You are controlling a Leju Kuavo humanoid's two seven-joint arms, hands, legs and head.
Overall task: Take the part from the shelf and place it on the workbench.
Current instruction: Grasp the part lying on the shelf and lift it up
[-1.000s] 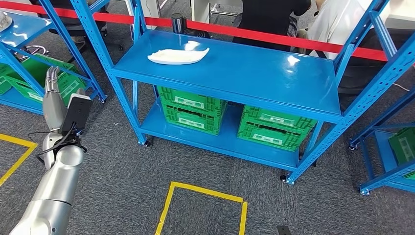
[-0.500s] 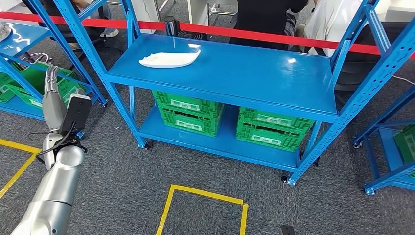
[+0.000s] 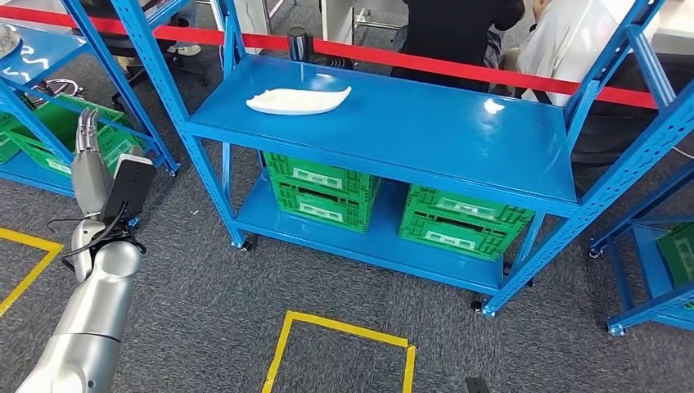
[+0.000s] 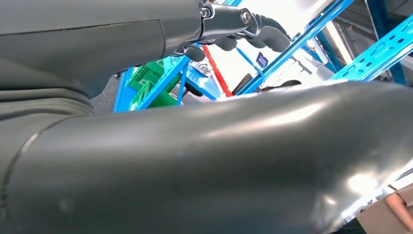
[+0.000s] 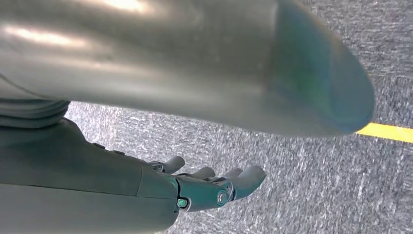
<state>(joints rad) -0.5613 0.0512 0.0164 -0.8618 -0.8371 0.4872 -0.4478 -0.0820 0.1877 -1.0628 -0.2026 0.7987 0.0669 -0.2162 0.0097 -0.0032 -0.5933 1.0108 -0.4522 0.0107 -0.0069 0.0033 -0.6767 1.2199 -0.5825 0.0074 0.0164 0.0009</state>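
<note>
Fingers of the left hand pointed straight up, close together, holding nothing, raised beside the blue metal shelf rack. Right hand hung over grey carpet, fingers loosely extended, empty. White flat leaf-shaped part lay on the rack's top shelf, well apart from both hands. Green plastic crates sat on the lower shelf.

At the frame's top edge, two seated people are cut off above the torso; far right, a green crate is cropped; the white part lacks legible detail.
</note>
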